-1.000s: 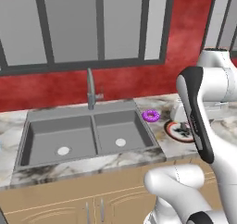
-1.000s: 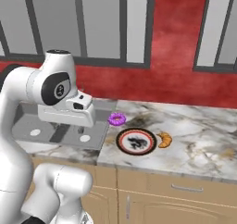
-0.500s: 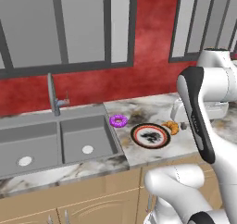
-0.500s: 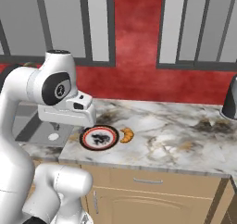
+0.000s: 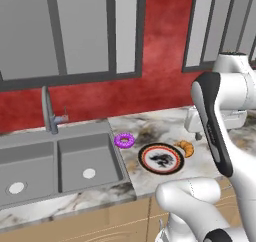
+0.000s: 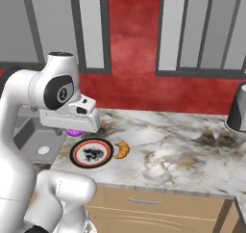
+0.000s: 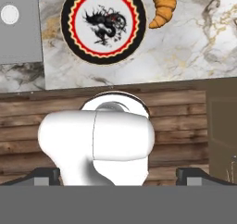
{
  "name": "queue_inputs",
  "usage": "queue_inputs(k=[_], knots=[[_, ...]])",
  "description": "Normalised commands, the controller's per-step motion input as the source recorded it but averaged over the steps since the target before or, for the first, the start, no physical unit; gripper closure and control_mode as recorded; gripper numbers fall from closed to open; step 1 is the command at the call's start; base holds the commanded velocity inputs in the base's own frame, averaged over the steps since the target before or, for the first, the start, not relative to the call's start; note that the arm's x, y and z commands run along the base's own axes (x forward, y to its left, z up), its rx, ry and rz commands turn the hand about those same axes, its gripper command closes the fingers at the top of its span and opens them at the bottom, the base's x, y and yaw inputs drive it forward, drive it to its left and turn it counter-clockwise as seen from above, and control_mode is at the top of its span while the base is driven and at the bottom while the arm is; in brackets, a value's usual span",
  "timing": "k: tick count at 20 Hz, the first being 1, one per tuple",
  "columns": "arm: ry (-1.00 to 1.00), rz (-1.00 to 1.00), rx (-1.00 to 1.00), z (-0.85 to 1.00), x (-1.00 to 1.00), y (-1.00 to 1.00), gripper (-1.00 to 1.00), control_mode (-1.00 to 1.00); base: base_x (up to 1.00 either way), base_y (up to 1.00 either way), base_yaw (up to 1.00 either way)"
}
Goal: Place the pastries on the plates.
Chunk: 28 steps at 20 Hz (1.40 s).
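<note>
Red wall (image 5: 160, 61) behind marble counter (image 6: 182, 152). Grey-framed windows (image 5: 75, 31) w/ grey panes above, left & right. Double grey sink (image 5: 50, 161) set in counter at left, faucet (image 5: 48, 111) at its far edge. Light wood cabinets (image 6: 158, 210) below w/ a drawer handle (image 6: 145, 202). Dark grey container (image 6: 237, 109) at counter's far right.

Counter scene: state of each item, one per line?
donut: flat on the counter beside the sink, not plated
croissant: on the counter by the plate's rim, not plated
patterned plate: flat, nothing on it
gripper: open, holding nothing
sink: basins bare
</note>
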Motion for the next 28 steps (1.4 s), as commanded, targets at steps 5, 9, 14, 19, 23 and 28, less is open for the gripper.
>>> queue_inputs(k=[5,9,14,19,23,28], knots=[[0.00,0.00,0.00,0.00,0.00,0.00,-1.00,1.00,0.40,0.00,0.00],[0.00,0.00,0.00,0.00,0.00,0.00,-1.00,1.00,0.45,0.00,0.00],[0.00,0.00,0.00,-0.10,0.67,0.01,-1.00,-1.00,0.12,0.00,0.00],[0.00,0.00,0.00,-0.19,0.94,0.11,-1.00,-1.00,0.00,0.00,0.00],[0.00,0.00,0.00,-0.41,0.72,0.30,-1.00,-1.00,0.00,0.00,0.00],[0.00,0.00,0.00,-0.53,0.57,0.40,-1.00,-1.00,0.00,0.00,0.00]])
